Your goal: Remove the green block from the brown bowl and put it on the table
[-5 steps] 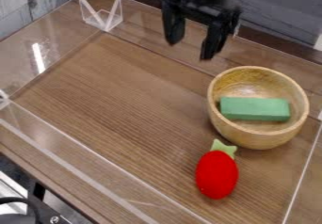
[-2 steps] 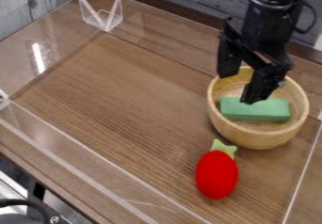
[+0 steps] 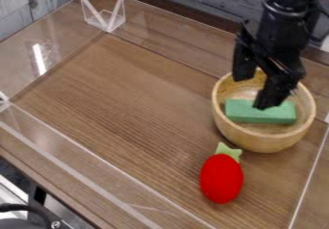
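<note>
- Your gripper (image 3: 257,87) points straight down over the bowl (image 3: 264,132), jaws spread wide, holding nothing.
- One finger (image 3: 274,89) overlaps the block (image 3: 261,113) in view; contact unclear.
- Block lies flat inside the bowl, near the table's (image 3: 129,108) right edge.
- Strawberry toy (image 3: 222,176) sits on the table in front of the bowl.

The green block (image 3: 261,112) is a small flat bar of plain light green. It lies flat inside the brown bowl (image 3: 240,129), on the bowl's smooth tan floor, its long side running across the bowl from left to right. The brown bowl is round, light wood, thick-rimmed and upright. It rests on the counter (image 3: 122,98), a dark wood-grain top, close to the counter's right-hand clear wall.
</note>
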